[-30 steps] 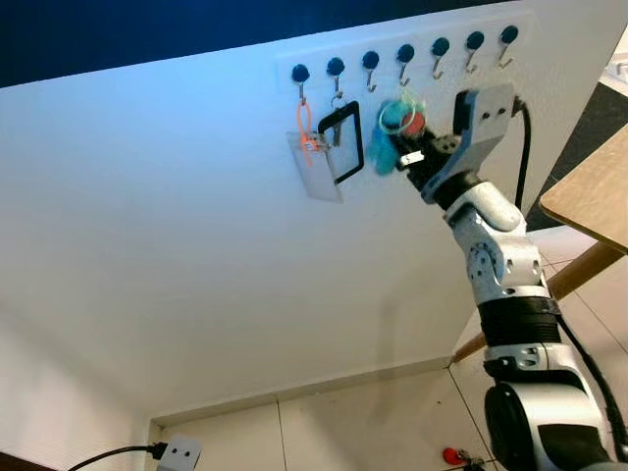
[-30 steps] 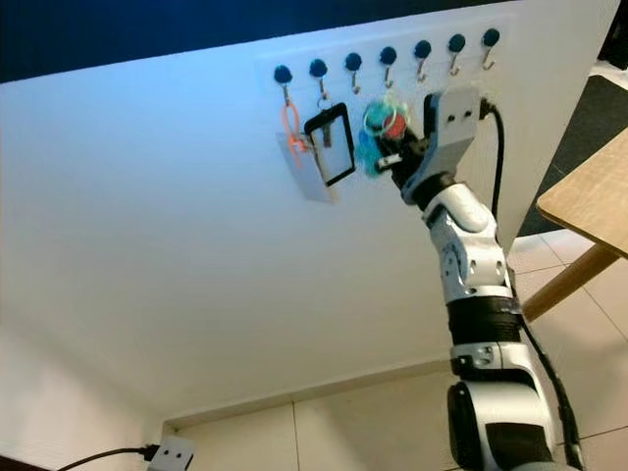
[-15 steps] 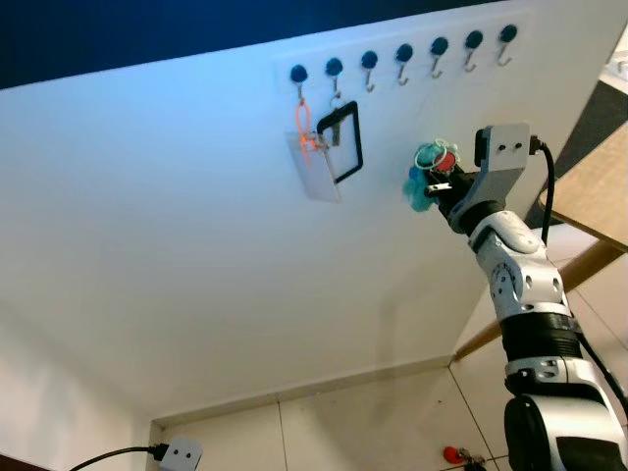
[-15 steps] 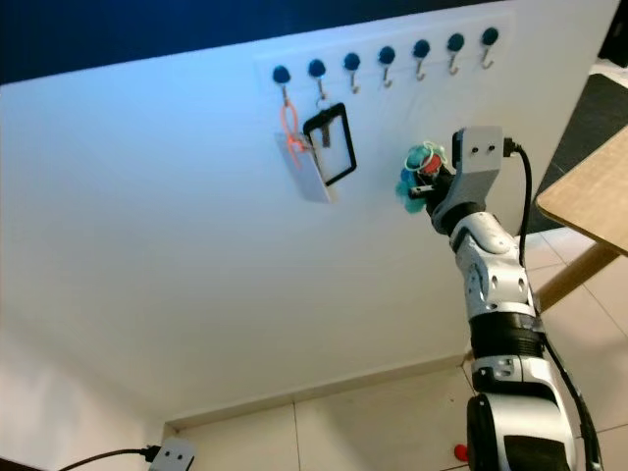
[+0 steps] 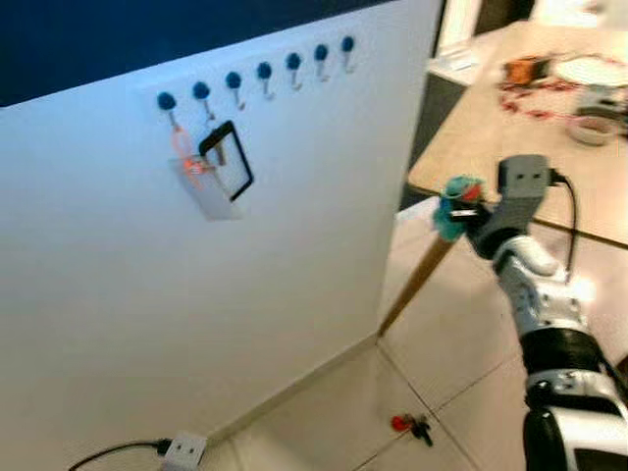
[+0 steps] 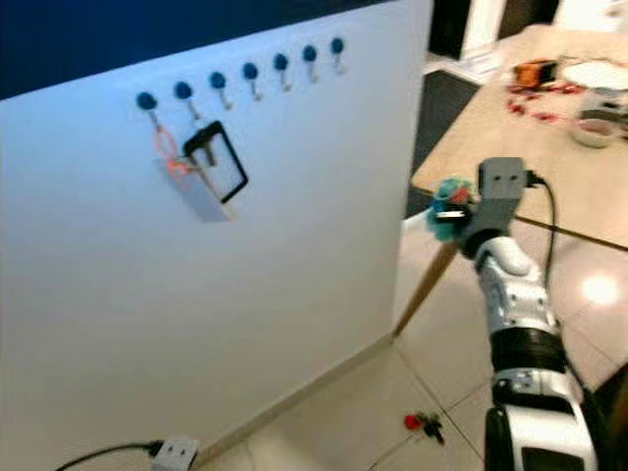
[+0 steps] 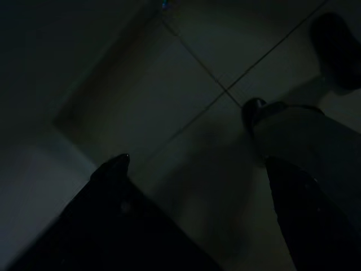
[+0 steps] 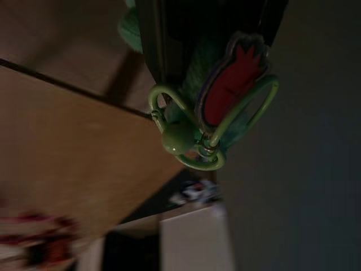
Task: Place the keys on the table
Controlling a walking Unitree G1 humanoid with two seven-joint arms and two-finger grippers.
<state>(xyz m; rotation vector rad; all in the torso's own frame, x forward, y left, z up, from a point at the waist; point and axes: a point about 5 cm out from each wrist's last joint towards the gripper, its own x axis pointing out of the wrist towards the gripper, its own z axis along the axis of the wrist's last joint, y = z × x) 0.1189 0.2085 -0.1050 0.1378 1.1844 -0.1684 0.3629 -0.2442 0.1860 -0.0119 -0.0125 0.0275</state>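
Left eye view. Right gripper (image 5: 469,208) raised in the air just off the near corner of the wooden table (image 5: 491,128), fingers pinched on the keys (image 5: 453,201): a teal fluffy bunch, clear of the hook rail (image 5: 257,74) on the white wall. Black-framed holder (image 5: 228,160) and orange-tagged clear sleeve (image 5: 201,182) hung on the rail's left-hand hooks. Small red object (image 5: 405,425) on the floor tiles. Bowl (image 5: 594,128) and clutter toward the table's far edge.

Right eye view. Same scene; keys (image 6: 449,204) beside the table corner, not yet over the top.

Left wrist view. Very dark. Left gripper (image 7: 197,180) hung idle over floor tiles, fingers spread apart.

Right wrist view. Keys (image 8: 217,113) clamped between the fingers; red tag and green ring hung beyond the fingertips, long axis apparently along the fingers. Table edge (image 8: 73,169) close behind.

Progress, judged: keys in hand and brought to the table; carrying over the top, lowering and release left.
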